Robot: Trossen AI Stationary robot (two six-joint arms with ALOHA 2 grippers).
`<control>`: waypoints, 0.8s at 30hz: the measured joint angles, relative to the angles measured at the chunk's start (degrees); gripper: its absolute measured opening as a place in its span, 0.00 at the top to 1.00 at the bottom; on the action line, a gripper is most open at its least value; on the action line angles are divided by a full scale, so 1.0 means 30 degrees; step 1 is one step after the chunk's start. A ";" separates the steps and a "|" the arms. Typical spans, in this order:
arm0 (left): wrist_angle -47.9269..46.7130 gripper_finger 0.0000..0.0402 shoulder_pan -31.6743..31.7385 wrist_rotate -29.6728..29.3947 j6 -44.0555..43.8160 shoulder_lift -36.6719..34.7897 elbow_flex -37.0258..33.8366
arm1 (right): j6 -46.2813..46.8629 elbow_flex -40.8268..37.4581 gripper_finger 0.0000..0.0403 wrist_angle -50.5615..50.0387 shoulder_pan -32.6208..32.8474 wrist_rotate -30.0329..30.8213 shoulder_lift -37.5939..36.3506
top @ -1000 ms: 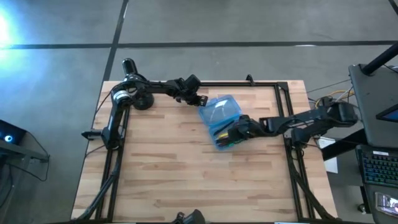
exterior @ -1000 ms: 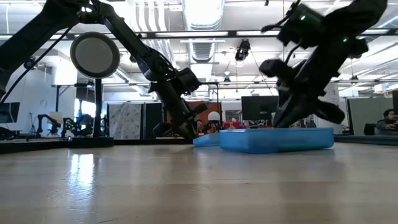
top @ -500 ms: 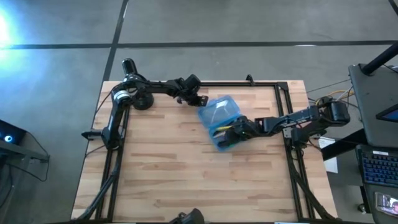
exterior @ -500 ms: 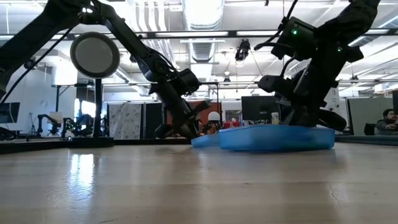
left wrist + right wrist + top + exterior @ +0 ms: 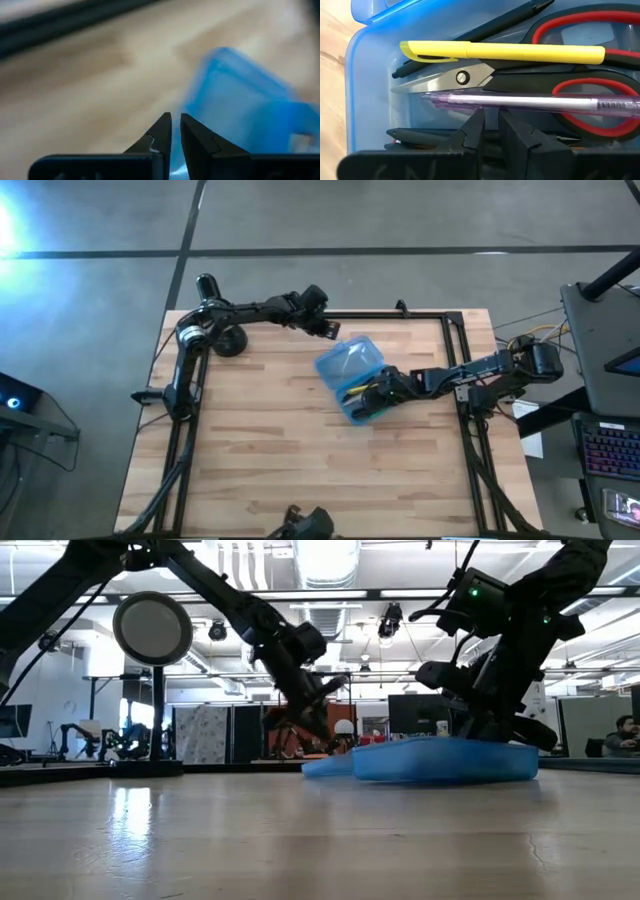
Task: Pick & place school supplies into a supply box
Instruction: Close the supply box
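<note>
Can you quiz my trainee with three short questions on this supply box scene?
1. True or false: the scissors lie inside the supply box.
2. Which lies on the scissors: A) the yellow pen B) a ruler C) an eraser?
3. Fill in: the right gripper is down in the box; the left gripper is raised ____ it.

Key: 1 true. 2 A. 3 beside.

So the left pincer [image 5: 327, 330] lifted up and backed off the supply box [image 5: 352, 377], while the right pincer [image 5: 368, 395] dropped lower into the box, nudging it slightly.
</note>
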 joint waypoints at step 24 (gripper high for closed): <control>-0.1121 0.74 -0.0984 0.0788 0.6293 0.0954 0.0178 | -0.0078 -0.0015 0.88 0.0084 0.0000 -0.0007 0.0000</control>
